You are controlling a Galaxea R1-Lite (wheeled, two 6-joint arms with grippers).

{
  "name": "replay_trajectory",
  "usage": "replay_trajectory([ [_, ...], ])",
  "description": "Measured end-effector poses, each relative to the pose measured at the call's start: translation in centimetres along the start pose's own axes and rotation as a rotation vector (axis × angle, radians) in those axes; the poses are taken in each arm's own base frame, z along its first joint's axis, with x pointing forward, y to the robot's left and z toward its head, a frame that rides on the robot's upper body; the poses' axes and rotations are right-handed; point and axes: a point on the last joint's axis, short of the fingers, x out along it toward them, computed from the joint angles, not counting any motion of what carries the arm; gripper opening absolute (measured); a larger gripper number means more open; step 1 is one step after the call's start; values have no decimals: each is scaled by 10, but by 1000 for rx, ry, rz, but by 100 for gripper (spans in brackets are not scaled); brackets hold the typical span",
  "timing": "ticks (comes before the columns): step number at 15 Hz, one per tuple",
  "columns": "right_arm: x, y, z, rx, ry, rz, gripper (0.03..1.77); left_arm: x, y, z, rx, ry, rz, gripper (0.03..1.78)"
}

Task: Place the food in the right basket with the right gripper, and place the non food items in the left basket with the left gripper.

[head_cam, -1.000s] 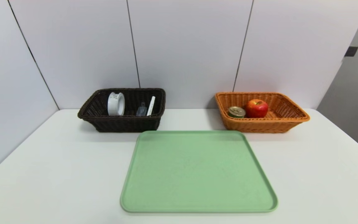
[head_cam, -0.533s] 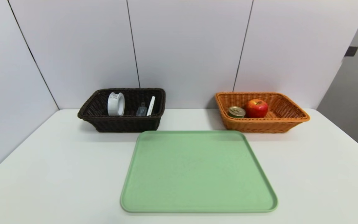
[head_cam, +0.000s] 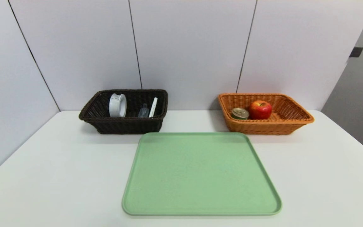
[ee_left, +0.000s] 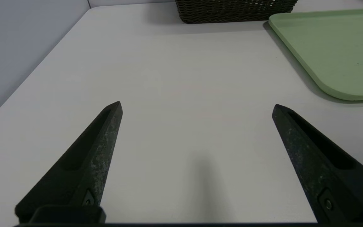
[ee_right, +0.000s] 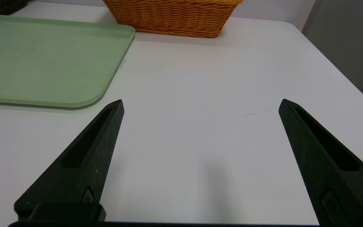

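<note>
Evidently nothing has shifted: green tray (head_cam: pixel 201 173) bare, sorting judged complete; left gripper (ee_left: pixel 197 105) and right gripper (ee_right: pixel 201 104) parked, jaws apart.

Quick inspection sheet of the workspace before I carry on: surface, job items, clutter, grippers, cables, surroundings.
Surface: white table, green tray in the middle with nothing on it.
Job's things: dark basket on the left holds a tape roll, a small clear bottle and a white stick; orange basket on the right holds an apple and a can.
Clutter: nothing seen.
Grippers: left gripper open, above bare table left of the tray; right gripper open, above bare table right of the tray.
Cables: nothing seen.
Surroundings: grey wall panels behind the baskets.
</note>
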Motion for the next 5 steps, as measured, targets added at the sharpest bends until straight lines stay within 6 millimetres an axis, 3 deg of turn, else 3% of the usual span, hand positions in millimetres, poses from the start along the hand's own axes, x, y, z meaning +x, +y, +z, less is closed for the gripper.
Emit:
replay_trajectory([
  [5, 0, 0, 0, 2, 1, -3, 170, 0, 0, 0, 0, 0, -1, 169],
])
